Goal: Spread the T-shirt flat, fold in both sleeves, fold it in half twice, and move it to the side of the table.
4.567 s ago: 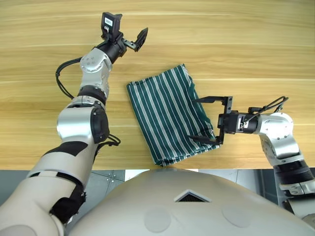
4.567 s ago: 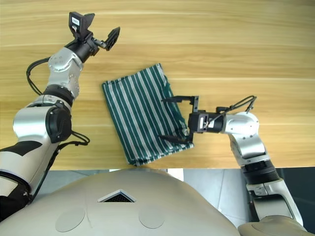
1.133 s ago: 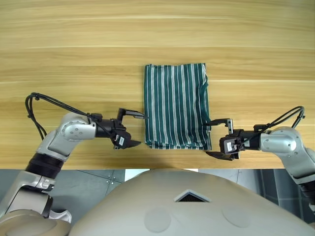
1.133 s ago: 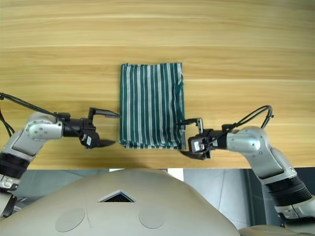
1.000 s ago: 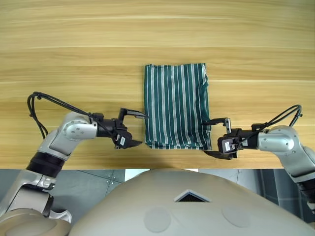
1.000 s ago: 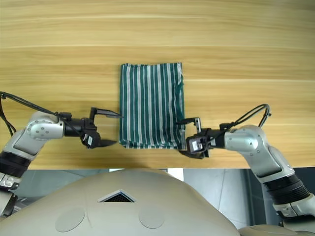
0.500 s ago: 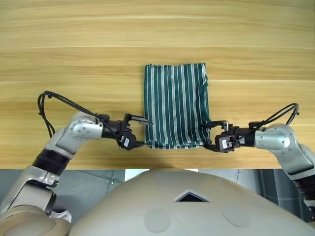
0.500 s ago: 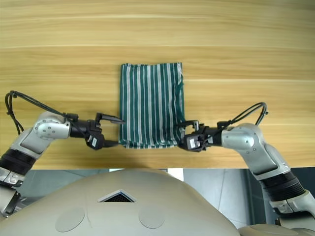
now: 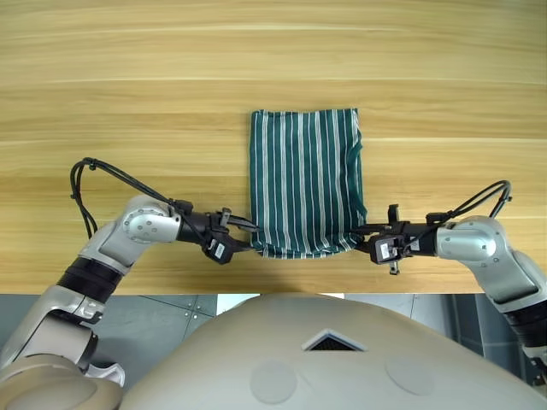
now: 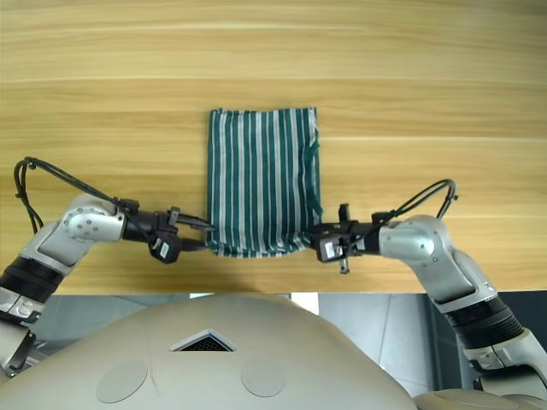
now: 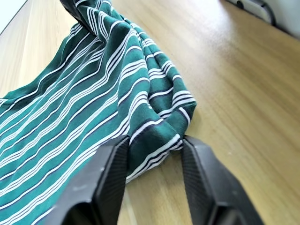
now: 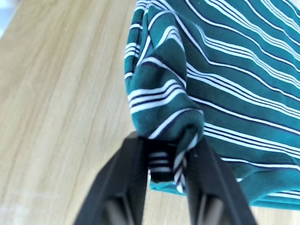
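Observation:
The green and white striped T-shirt (image 9: pixel 306 179) lies folded into a narrow rectangle near the table's front edge. My left gripper (image 9: pixel 250 239) is closing on the T-shirt's near left corner, and the bunched cloth (image 11: pixel 159 136) sits between its fingers (image 11: pixel 110 173). My right gripper (image 9: pixel 359 235) is closing on the near right corner, with the cloth (image 12: pixel 171 131) between its fingers (image 12: pixel 126 173). Between the two grips the T-shirt's near hem sags in a slight curve.
The wooden table (image 9: pixel 273 60) stretches bare to the far side and to both sides of the T-shirt. Its front edge (image 9: pixel 171 292) runs just below both grippers.
Both grippers moved inward onto the T-shirt's near corners and went from open to partly shut on the cloth. The near hem has gathered slightly.

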`<state>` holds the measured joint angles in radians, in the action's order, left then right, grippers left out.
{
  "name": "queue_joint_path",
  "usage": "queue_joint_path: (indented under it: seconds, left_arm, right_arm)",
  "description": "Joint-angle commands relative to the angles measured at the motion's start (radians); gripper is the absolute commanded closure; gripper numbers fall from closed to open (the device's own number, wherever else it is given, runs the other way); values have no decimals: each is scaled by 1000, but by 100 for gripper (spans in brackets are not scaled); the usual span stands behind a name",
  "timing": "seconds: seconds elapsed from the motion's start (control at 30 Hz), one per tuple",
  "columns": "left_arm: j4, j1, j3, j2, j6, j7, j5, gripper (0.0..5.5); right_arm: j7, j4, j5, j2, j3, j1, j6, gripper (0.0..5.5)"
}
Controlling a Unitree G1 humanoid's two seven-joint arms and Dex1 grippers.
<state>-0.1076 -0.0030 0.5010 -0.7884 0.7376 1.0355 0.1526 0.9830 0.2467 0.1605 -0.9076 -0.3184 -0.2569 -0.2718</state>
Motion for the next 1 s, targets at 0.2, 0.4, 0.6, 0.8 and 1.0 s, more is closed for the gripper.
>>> queue_joint_path:
  seconds: [0.2, 0.4, 0.6, 0.8, 1.0]
  left_arm:
    - [12, -11, -2, -22, -6, 17, -31, 497]
    - [37, -6, -11, -33, -24, 42, -94, 532]
    - [66, -9, -46, -62, -53, 78, -209, 534]
    - [90, 24, -66, -97, -50, 119, -268, 534]
    - [122, 99, -55, -160, -24, 191, -333, 534]
  right_arm:
    - [-7, 6, -2, 21, 6, 24, 8, 537]
    - [-4, 12, -17, 22, 13, 22, 8, 537]
    - [26, 13, -94, -14, 55, 3, -8, 538]
    - [93, 66, -244, -75, 122, -65, -43, 538]
    - [149, 115, -351, -123, 185, -143, -77, 538]
